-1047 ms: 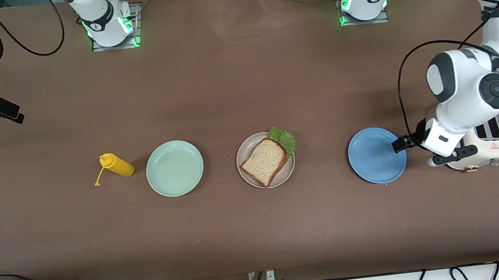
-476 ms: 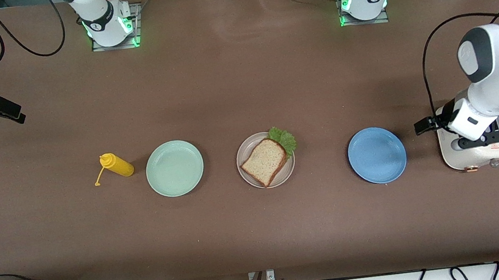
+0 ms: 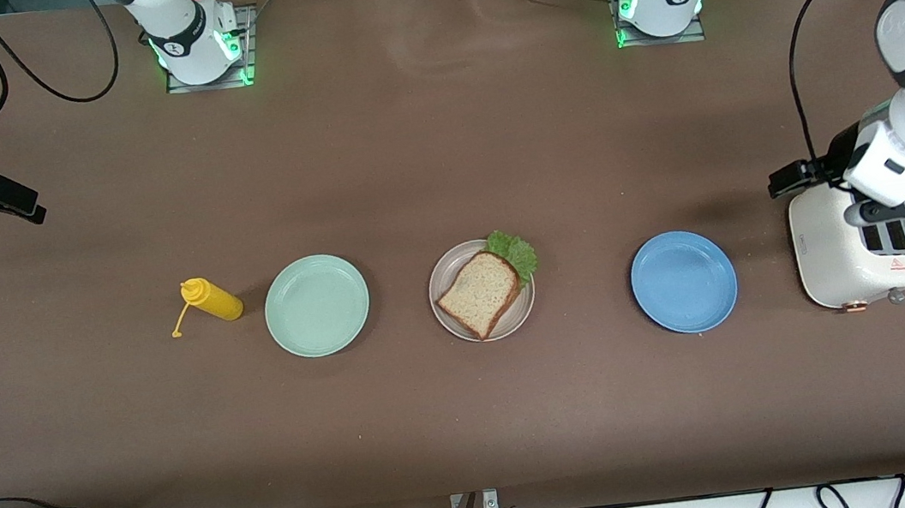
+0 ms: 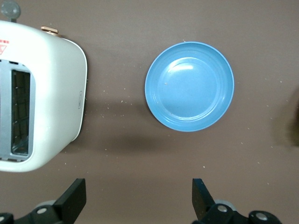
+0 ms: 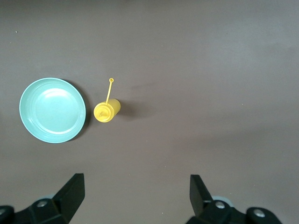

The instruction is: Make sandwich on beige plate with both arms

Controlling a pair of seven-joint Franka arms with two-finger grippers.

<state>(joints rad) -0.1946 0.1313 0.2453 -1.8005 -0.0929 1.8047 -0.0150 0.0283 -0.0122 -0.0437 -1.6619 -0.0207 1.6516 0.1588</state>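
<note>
The sandwich lies on the beige plate at mid-bench, lettuce poking out from under the top slice. The left gripper hangs over the bench beside the toaster, fingers wide and empty. The right gripper waits high over its end of the bench, fingers wide and empty.

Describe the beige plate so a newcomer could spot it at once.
Three plates sit in a row across the brown table. The beige plate is the middle one, between the mint green plate and the blue plate. Only it carries food: the sandwich.
</note>
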